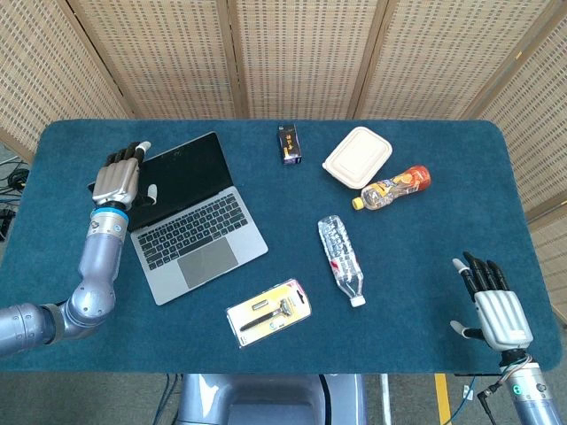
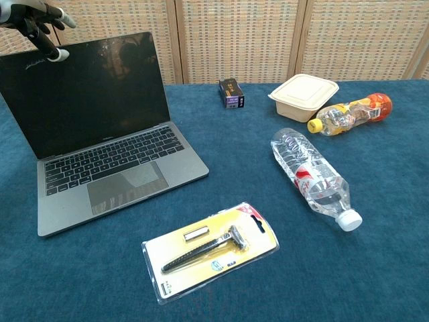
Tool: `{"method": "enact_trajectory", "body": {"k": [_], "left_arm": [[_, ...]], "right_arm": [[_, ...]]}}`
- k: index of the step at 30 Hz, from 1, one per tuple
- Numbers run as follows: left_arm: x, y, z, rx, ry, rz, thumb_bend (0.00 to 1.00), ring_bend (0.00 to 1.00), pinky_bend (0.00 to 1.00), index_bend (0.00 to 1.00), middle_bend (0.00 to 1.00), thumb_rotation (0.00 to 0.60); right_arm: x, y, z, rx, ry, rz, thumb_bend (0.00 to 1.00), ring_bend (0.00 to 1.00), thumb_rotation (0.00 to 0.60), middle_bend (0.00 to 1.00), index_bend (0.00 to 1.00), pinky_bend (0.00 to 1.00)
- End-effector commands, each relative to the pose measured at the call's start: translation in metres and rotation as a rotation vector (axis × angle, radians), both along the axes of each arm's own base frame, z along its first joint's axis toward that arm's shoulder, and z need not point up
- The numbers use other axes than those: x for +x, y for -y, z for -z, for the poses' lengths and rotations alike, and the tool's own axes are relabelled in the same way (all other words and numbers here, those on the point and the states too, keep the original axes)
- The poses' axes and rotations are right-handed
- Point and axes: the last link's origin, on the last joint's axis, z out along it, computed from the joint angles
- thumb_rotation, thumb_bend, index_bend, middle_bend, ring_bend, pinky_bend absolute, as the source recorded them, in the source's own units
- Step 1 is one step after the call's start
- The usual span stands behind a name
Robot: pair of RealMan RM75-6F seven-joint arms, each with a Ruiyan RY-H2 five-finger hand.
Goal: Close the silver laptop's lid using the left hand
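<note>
Head view: silver laptop [image 1: 190, 217] sits open at 9 o'clock on the blue desk [image 1: 425, 266], lid up, screen dark. Left hand [image 1: 118, 177] is at the lid's top-left corner, fingers [image 1: 127, 154] fairly straight and together, thumb out toward the screen. Can't tell if it actually touches the lid edge. It has hold of nothing.

Chest view agrees: left hand [image 2: 37, 17] hangs just above the lid's upper-left corner, thumb tip [image 2: 62, 55] right at the screen's top edge, laptop [image 2: 100, 127] still fully open.

Right hand [image 1: 494, 305] is at 4 o'clock near the desk's front edge, palm down, fingers spread, holding nothing, well apart from everything.

Rest of desk: razor pack [image 1: 268, 312] at 6 o'clock, clear water bottle [image 1: 341, 259] lying near centre, orange drink bottle [image 1: 392, 188] and beige lidded box [image 1: 357, 157] at 1 o'clock, touching or nearly so, small dark box [image 1: 291, 144] at 12.
</note>
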Motion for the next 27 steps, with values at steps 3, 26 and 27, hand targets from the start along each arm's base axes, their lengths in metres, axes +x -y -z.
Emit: {"method": "enact_trajectory", "body": {"k": [3,26,27], "left_arm": [[0.004,-0.002,0.009,-0.024,-0.005,0.005,0.54,0.0,0.0,0.0,0.0,0.6],[0.004,-0.002,0.014,-0.039,0.012,0.012,0.86,0.0,0.0,0.0,0.0,0.6],[0.004,-0.002,0.013,-0.038,0.012,0.014,0.86,0.0,0.0,0.0,0.0,0.6]], "right_arm": [[0.0,0.0,-0.001,-0.004,0.0,0.003,0.0,0.0,0.6,0.0,0.0,0.0],[0.001,-0.001,0.0,-0.003,0.0,-0.003,0.0,0.0,0.6,0.0,0.0,0.0],[0.001,-0.001,0.0,-0.004,0.0,-0.004,0.0,0.0,0.6,0.0,0.0,0.0]]}}
